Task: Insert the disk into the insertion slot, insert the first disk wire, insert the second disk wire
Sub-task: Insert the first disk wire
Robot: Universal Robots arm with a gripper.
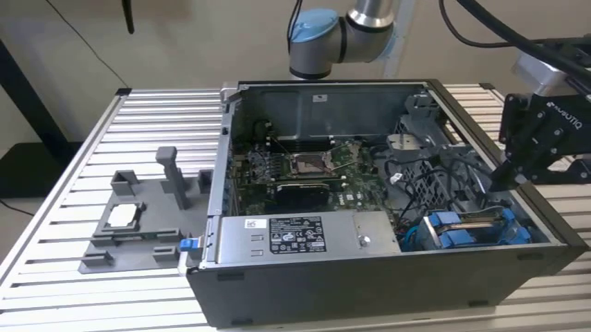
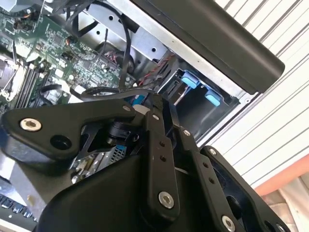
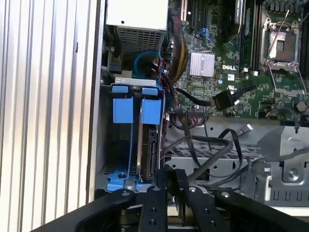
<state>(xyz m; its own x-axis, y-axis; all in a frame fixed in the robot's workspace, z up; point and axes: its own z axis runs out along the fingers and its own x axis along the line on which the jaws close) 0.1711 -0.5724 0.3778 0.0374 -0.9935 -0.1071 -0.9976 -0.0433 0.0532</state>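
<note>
Inside the insertion slot [image 3: 107,145] (blue-tabbed): the disk [image 3: 146,145].

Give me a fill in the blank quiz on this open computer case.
The silver hard drive is clipped in a plastic carrier frame coloured bright ____.
In the exterior view, the black gripper hangs over the ____ side of the open dark grey computer case.
The small flat silver square chip lies ____ the case, on a grey fixture.
Missing: blue; right; outside.

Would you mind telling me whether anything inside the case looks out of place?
A black connector lies loose over the motherboard, its end apparently unplugged. The disk sits in the slot; nothing there looks askew.
</note>
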